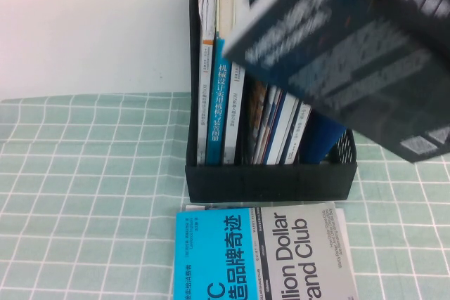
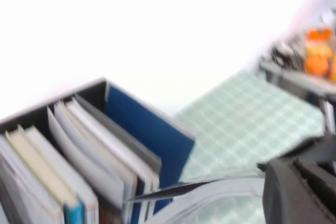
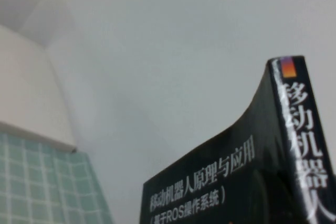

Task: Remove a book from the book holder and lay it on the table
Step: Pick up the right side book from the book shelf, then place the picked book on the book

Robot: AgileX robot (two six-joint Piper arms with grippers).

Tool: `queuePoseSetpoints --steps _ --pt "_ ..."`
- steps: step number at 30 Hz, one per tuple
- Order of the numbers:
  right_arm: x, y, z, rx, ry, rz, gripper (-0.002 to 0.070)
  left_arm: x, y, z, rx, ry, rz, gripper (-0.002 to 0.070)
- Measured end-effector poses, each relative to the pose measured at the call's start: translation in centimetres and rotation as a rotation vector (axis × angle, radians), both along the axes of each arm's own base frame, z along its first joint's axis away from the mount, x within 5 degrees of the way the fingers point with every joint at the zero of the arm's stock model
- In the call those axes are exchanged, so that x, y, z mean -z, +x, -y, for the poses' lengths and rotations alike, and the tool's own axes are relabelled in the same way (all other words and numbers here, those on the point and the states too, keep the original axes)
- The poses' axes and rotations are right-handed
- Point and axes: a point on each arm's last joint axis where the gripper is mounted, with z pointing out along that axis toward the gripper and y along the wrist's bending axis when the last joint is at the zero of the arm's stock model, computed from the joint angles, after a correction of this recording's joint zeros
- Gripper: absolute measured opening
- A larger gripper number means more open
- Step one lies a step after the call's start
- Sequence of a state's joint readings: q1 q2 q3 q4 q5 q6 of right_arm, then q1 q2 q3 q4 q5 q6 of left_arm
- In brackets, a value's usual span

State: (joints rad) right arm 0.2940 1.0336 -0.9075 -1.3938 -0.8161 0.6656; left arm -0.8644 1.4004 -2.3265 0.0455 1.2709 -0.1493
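Book: black paperback (image 1: 344,54), lifted clear above book holder (image 1: 271,179), long axis tilted, in right gripper's clamp.
Right gripper: unseen, nearer arm.
Left gripper (image 2: 302,192): well back from holder, jaw state indeterminable.
Table (image 1: 84,194): below.

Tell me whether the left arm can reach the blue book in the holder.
Probably not cleanly. The blue book stands at the holder's right end, and the black book, apparently held by the right gripper out of view, hangs tilted over that end. The left gripper is well back from the holder.
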Motion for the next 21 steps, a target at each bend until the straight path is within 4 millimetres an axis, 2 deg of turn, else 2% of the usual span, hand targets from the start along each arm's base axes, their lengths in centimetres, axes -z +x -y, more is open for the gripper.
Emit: queuePoseSetpoints --steps 4,9,15,21 --pt "1.3 -0.6 -1.3 -0.065 -0.125 -0.038 0.0133 1.9 -1.0 -0.9 0.027 0.074 -0.040 -0.0003" --pt "3.5 -0.9 -4.8 -0.173 -0.254 -0.082 0.0133 6.2 -1.6 -1.6 0.029 0.198 -0.137 -0.0002" --pt "8.3 0.7 -9.6 -0.155 -0.433 -0.112 0.0133 11.0 -2.3 -3.1 -0.042 0.261 -0.248 -0.0002" --pt "12.6 2.9 -11.6 -0.125 -0.581 -0.113 0.0133 14.4 -3.5 -4.6 -0.092 0.214 -0.296 -0.0002"
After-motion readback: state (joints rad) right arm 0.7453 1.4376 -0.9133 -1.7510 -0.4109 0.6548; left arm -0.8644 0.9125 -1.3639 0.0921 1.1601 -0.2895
